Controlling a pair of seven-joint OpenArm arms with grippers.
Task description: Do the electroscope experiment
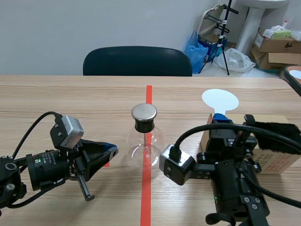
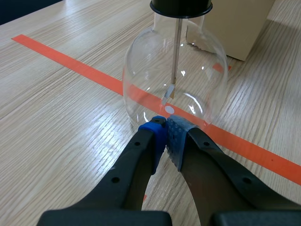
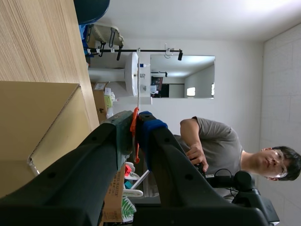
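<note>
The electroscope, a round glass flask (image 1: pixel 143 143) with a black stopper and a metal disc (image 1: pixel 144 112) on top, stands on the red tape line mid-table. Inside the flask (image 2: pixel 174 80) a thin rod carries a small foil leaf (image 2: pixel 168 92). My left gripper (image 1: pixel 111 150) lies low on the table just left of the flask, shut on nothing, its tips (image 2: pixel 164 123) right at the glass base. My right gripper (image 1: pixel 221 118) is raised to the right of the flask and shut on the stem of a white round paddle (image 1: pixel 220 100). A thin strip shows edge-on between its pads (image 3: pixel 137 123).
A cardboard box (image 1: pixel 277 160) with a black furry cloth (image 1: pixel 277 129) on top stands at the right, behind my right arm. A dark chair (image 1: pixel 137 61) sits at the far edge. Boxes and bags fill the room's back right. A person (image 3: pixel 221 146) shows beyond the right gripper.
</note>
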